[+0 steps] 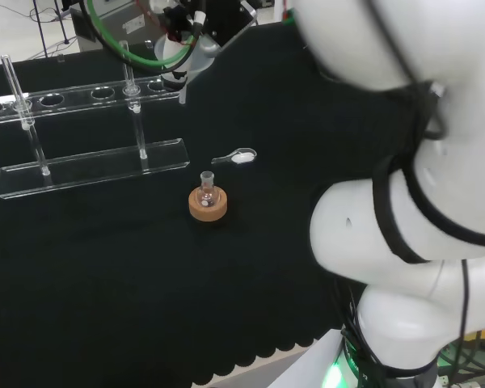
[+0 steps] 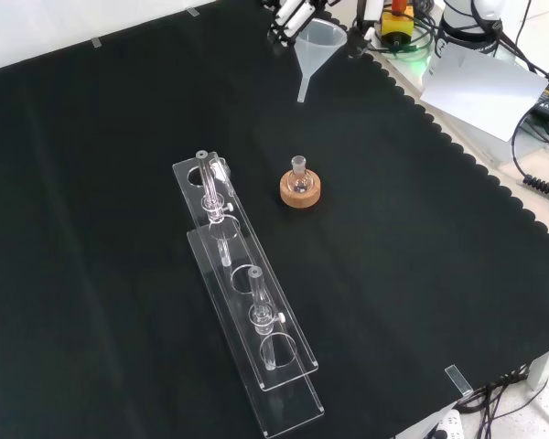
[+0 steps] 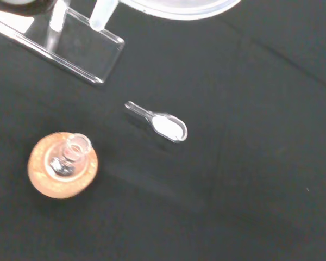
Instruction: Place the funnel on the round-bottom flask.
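Black cloth (image 2: 119, 183) bears the open round-bottom flask (image 2: 299, 180), rack (image 2: 247, 311) and spoon (image 1: 236, 158); the hand (image 1: 178, 20) apparently pinches the funnel (image 2: 318, 41).

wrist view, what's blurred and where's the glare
In the wrist view the funnel rim and stem are blurred up close, while the spoon and flask on its cork ring stay clear; glare whitens the rack base.

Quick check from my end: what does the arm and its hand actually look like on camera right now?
The arm is made of big, rounded, glossy white links, with black cables strapped along them and black seams at the joints. A green light glows at its base. The hand at its end is black and white, with thin cables and a green hose running beside it.
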Robot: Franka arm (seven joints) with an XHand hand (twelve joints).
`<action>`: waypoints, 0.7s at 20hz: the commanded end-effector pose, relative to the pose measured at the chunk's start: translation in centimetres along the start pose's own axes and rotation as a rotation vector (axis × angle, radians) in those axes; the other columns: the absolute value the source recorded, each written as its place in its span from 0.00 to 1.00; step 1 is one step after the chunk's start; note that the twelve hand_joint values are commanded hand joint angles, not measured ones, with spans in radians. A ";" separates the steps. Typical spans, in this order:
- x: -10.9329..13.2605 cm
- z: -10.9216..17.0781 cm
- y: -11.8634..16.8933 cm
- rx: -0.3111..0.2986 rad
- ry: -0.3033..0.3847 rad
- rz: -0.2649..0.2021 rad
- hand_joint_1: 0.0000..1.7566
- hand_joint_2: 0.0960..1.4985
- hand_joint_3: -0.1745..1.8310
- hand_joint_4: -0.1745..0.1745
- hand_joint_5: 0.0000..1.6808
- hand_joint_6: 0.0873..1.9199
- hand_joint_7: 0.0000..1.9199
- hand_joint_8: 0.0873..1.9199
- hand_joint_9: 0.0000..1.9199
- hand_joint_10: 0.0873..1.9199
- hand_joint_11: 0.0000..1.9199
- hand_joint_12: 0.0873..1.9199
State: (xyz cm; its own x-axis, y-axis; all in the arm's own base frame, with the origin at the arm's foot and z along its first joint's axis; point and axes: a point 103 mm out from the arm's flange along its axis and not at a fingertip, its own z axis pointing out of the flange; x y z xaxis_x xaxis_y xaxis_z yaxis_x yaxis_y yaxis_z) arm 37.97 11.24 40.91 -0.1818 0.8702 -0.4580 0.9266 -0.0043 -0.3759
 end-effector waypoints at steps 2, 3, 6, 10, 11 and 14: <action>3.7 8.0 4.5 0.182 -0.081 -0.013 0.46 0.44 0.43 0.48 0.42 0.39 0.39 0.29 0.56 0.18 0.27 0.67; 3.7 8.0 4.5 0.182 -0.080 -0.013 0.46 0.44 0.43 0.48 0.42 0.39 0.39 0.29 0.56 0.18 0.27 0.67; 3.7 8.0 4.5 0.183 -0.080 -0.012 0.46 0.44 0.43 0.47 0.42 0.39 0.39 0.29 0.56 0.18 0.27 0.67; 3.6 8.0 4.6 0.184 -0.075 -0.013 0.46 0.44 0.43 0.47 0.42 0.39 0.39 0.29 0.56 0.18 0.27 0.67; 3.6 8.1 4.6 0.185 -0.073 -0.014 0.46 0.44 0.43 0.47 0.42 0.39 0.39 0.29 0.56 0.18 0.27 0.67; 3.7 8.2 4.7 0.192 -0.066 -0.022 0.46 0.44 0.43 0.47 0.42 0.39 0.39 0.29 0.56 0.18 0.27 0.67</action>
State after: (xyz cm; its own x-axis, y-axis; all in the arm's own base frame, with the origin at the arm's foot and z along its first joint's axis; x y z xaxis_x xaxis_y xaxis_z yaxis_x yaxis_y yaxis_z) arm 39.06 9.85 31.75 -0.2081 0.8301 -0.5173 0.8517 -0.1062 -0.5131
